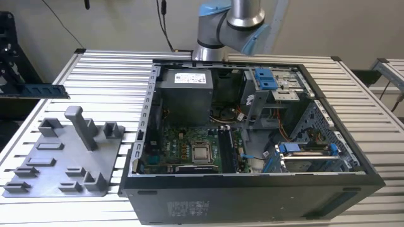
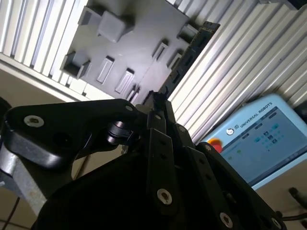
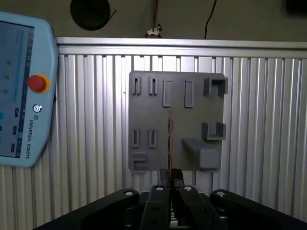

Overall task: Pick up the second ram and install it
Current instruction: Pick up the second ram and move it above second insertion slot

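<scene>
First wrist view: the hand (image 3: 170,178) clamps the second ram (image 3: 170,139) near its middle, edge-on above the grey holder tray (image 3: 148,120) — its ends free, likely for slotting.

holder tray (image 1: 56,166): matt grey plastic | table (image 1: 107,73): ribbed metal

- A round shiny silver metal arm (image 1: 245,12) with light blue plastic caps (image 1: 213,10) at its joints.
- A black metal gripper (image 3: 170,176) made of flat bars joined like links, with small round silver screws (image 3: 128,193) in them.
</scene>
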`<state>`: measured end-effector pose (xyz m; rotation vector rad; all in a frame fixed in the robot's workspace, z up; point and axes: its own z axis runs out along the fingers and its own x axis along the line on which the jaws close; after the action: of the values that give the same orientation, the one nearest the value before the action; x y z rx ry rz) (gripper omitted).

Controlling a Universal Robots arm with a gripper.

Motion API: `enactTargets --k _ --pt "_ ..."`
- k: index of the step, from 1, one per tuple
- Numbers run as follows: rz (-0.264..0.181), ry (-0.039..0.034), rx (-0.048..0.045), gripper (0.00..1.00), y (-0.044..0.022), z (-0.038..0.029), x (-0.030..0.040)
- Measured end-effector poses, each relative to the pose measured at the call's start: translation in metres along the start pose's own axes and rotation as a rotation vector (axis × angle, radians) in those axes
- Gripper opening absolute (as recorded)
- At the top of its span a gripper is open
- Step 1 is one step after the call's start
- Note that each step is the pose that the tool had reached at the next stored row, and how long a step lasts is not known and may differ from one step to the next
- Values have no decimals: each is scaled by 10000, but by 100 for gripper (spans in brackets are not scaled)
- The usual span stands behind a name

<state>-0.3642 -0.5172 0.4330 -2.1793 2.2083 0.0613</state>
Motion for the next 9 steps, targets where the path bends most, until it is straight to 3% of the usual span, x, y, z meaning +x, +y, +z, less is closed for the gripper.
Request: enactTargets --k 9 --pt "1 0 -58 14 -407 0 -5"
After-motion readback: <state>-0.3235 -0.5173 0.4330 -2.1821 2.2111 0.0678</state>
